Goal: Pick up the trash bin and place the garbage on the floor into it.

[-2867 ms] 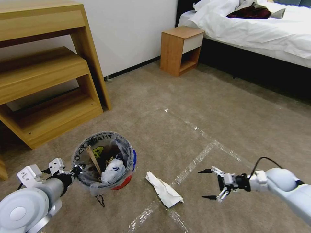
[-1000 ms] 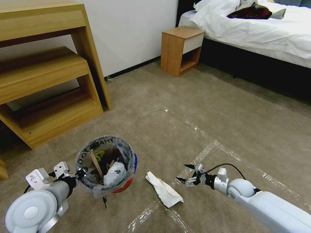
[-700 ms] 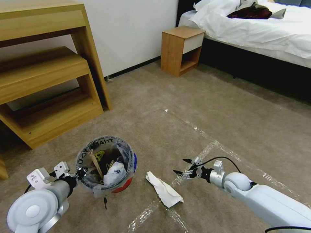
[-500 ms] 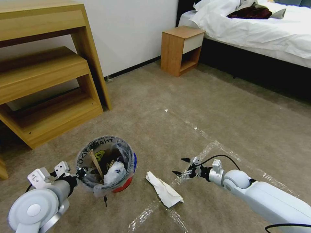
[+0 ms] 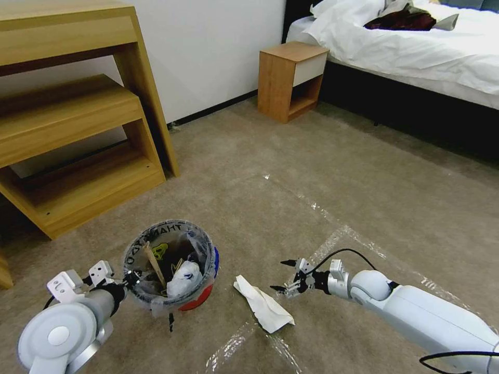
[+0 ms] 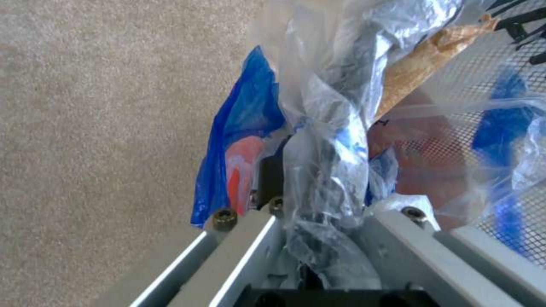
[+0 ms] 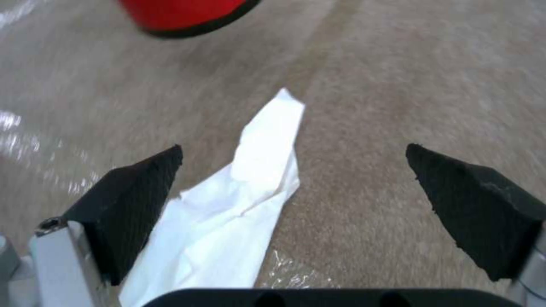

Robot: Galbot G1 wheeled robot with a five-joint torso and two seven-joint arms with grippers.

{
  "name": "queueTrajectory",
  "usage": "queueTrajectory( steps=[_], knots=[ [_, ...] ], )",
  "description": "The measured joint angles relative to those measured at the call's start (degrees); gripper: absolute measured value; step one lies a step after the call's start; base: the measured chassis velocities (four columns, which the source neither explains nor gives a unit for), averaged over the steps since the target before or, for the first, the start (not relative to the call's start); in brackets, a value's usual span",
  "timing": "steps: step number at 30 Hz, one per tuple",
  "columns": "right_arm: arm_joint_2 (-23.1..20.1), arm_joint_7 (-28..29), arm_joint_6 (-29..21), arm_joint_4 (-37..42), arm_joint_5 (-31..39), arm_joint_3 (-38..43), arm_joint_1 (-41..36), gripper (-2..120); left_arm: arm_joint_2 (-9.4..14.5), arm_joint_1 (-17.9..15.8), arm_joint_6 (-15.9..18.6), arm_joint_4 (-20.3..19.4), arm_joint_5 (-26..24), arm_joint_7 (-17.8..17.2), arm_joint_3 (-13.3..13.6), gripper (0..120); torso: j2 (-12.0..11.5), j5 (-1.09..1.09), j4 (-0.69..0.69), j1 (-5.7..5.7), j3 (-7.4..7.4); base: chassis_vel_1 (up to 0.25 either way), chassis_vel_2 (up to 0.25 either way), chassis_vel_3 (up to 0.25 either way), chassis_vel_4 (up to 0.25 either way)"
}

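Left gripper clamps the bag-lined rim of 1 small round red bin with blue rim, which holds several litter pieces. 1 crumpled white paper lies on the beige-grey carpet just right of the bin. Right gripper, fingers spread, hovers just beside the paper's right edge.
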Motion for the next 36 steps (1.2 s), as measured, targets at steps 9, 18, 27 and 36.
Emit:
queueTrajectory(
  steps=[9,18,27,36],
  knots=[
    [3.55,-10.08,3.76,-5.01,-11.37,-2.78,6.27,100,-1.06,0.01,0.0,0.17,0.84,0.34,-0.09,0,0.0,0.0,0.0,0.0,0.0,0.0,0.0,0.0,0.0],
    [7.39,-11.91,3.79,-8.16,-15.75,-6.72,11.68,100,-2.18,0.01,0.0,0.4,1.7,0.62,-0.13,0,0.0,0.0,0.01,0.0,0.0,0.0,0.0,0.0,0.0],
    [12.28,-12.22,7.05,-15.61,-23.45,-8.89,13.78,100,-3.79,0.1,0.0,1.06,3.06,1.35,-0.25,0,0.0,0.0,0.01,0.0,0.0,0.0,0.0,0.0,0.0],
    [16.59,-13.43,9.29,-20.21,-26.68,-9.0,13.9,100,-3.99,0.05,0.0,1.09,3.21,1.39,-0.39,0,0.0,0.0,0.01,0.0,0.0,0.0,0.0,0.0,0.0]
  ],
)
